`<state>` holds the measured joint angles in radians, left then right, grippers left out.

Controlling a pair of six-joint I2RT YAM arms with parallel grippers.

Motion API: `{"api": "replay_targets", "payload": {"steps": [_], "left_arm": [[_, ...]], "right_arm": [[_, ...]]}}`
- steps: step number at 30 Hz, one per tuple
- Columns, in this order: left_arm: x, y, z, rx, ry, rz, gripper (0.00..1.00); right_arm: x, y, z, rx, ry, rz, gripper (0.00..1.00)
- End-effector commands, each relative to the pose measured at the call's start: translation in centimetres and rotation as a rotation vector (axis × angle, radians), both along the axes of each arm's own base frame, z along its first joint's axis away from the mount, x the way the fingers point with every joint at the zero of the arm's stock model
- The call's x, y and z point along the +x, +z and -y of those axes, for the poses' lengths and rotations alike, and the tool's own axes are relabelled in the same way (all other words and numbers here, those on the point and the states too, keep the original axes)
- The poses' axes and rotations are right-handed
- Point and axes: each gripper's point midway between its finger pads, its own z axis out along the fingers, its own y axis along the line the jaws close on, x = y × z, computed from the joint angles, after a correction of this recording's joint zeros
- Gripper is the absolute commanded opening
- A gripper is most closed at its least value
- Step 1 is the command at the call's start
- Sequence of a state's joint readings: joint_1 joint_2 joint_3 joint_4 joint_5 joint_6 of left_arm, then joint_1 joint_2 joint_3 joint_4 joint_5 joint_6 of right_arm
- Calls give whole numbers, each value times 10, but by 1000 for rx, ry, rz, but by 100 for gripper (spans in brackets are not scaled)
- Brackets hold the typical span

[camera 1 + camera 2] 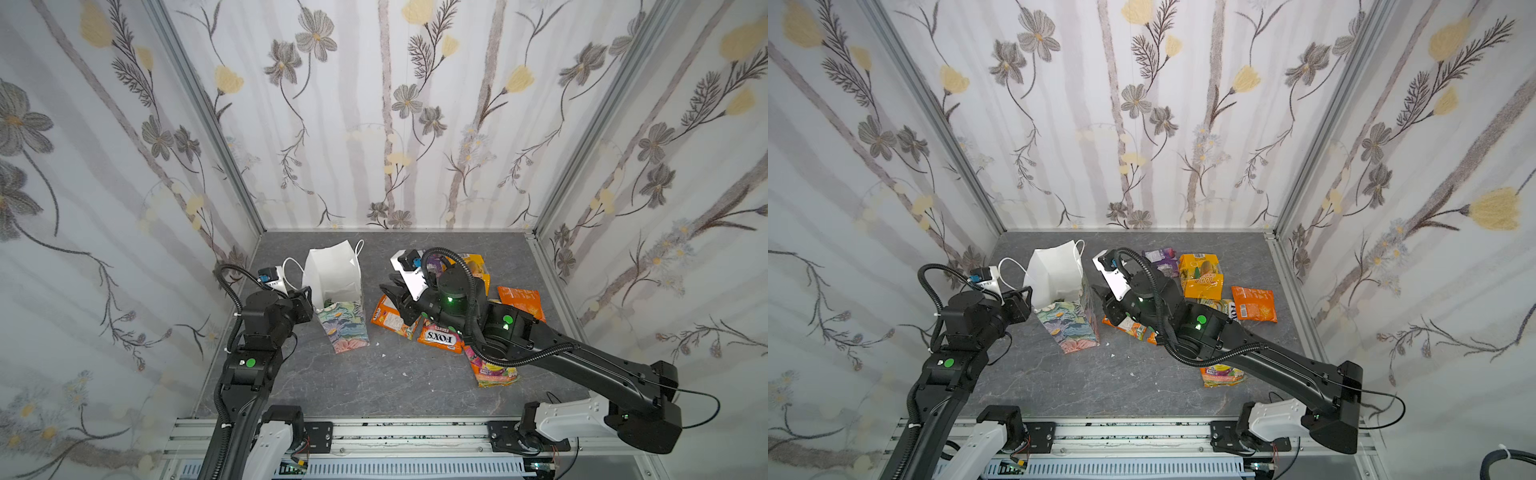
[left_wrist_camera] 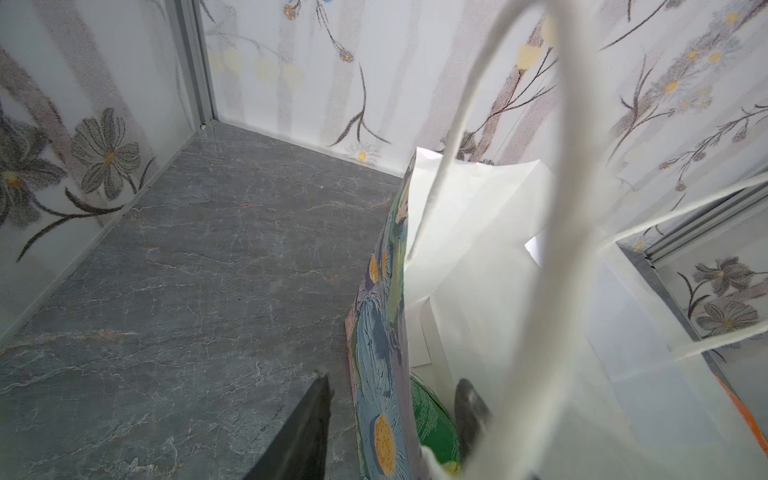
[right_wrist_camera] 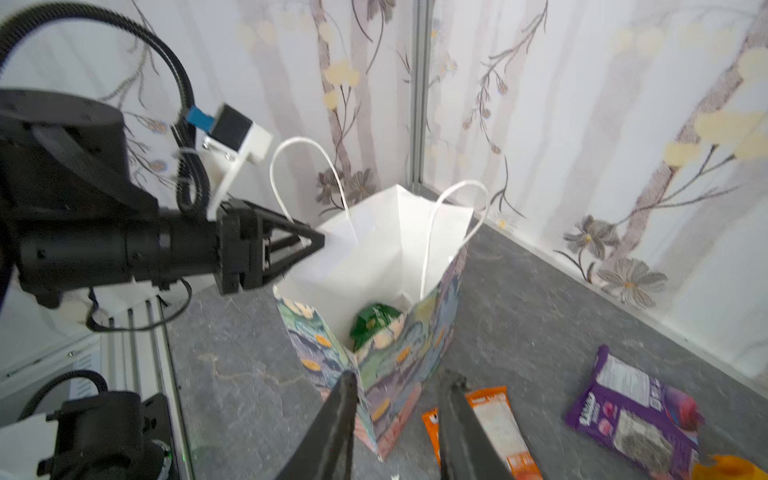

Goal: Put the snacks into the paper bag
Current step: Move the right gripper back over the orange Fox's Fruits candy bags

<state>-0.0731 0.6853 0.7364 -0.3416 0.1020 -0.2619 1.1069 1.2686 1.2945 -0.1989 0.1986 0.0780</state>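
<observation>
Closest to the top camera runs the ribbed aluminium rail (image 1: 415, 432) along the front edge of the grey marbled surface (image 1: 374, 382). Left of centre, toward the back edge, the tall floral-printed paper bag (image 1: 345, 328), white inside, stands upright and gaping. The left gripper (image 3: 318, 241) is straddling the bag's left wall at the rim; the left wrist view shows one finger outside the paper and one inside.

The right gripper (image 3: 401, 399) hangs just beside the bag's right corner, jaws spread and empty. A crinkly orange packet (image 3: 494, 432) lies on the table well below those jaws, on the side away from the bag, with its long axis roughly in line with the fingers. The right arm is plainly nearer, so I judge that packet its next pick.

Only the right wrist view clearly shows the crinkly green packet (image 3: 374, 324) at the bag's bottom. The top right view shows whole the glossy yellow packets (image 1: 1200, 274) toward the back edge.
</observation>
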Motion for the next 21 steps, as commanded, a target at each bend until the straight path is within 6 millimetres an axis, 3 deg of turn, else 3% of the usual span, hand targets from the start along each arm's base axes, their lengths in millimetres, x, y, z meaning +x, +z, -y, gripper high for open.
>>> {"api": "replay_targets", "payload": {"steps": [1, 9, 21], "left_arm": [[-2, -2, 0, -3, 3, -7, 48], [-2, 0, 0, -7, 1, -4, 48], [-11, 0, 0, 7, -2, -27, 48]], "right_arm": [[-2, -25, 28, -73, -76, -61, 32], [-17, -74, 77, -203, -155, -173, 32], [-28, -120, 101, -318, -219, -332, 37]]}}
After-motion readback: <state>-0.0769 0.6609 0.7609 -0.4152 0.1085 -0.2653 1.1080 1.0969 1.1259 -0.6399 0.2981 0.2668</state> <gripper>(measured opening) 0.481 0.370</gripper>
